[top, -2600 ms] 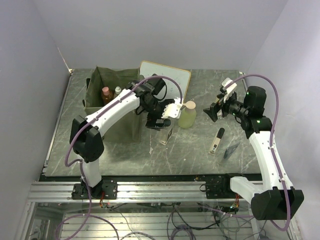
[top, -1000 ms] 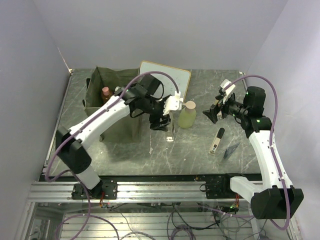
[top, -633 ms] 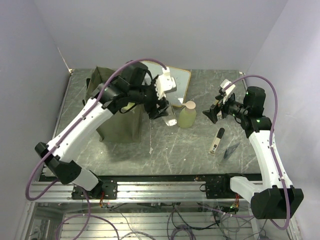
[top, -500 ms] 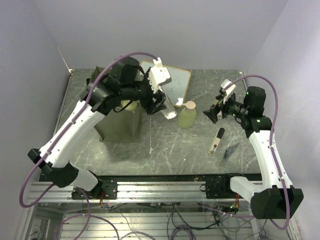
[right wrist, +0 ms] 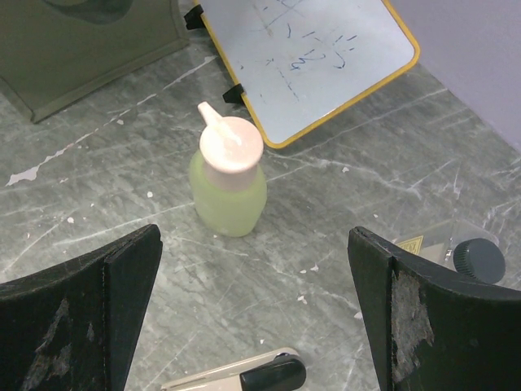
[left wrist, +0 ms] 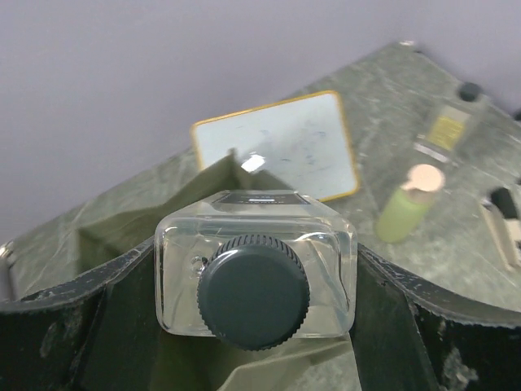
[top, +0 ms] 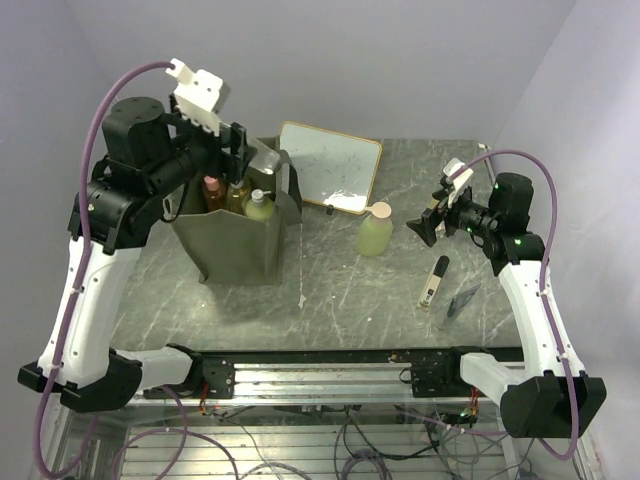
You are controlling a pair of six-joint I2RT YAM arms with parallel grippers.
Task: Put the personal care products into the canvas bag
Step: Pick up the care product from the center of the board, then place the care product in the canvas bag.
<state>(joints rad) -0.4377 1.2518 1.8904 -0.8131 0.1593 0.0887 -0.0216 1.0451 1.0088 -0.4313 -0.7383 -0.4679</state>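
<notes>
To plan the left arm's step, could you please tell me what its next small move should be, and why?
Probably lower the left claw toward the mouth of the canvas bag before opening: it grips the clear bottle well above the bag, so a release from here might miss.

Plain pale lilac walls (top: 350,60) enclose a grey-green marbled stone counter (top: 340,290), with a silver aluminium rail (top: 330,380) along its near edge.

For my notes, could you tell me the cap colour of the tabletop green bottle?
Pale pink cap; right wrist view.
</notes>
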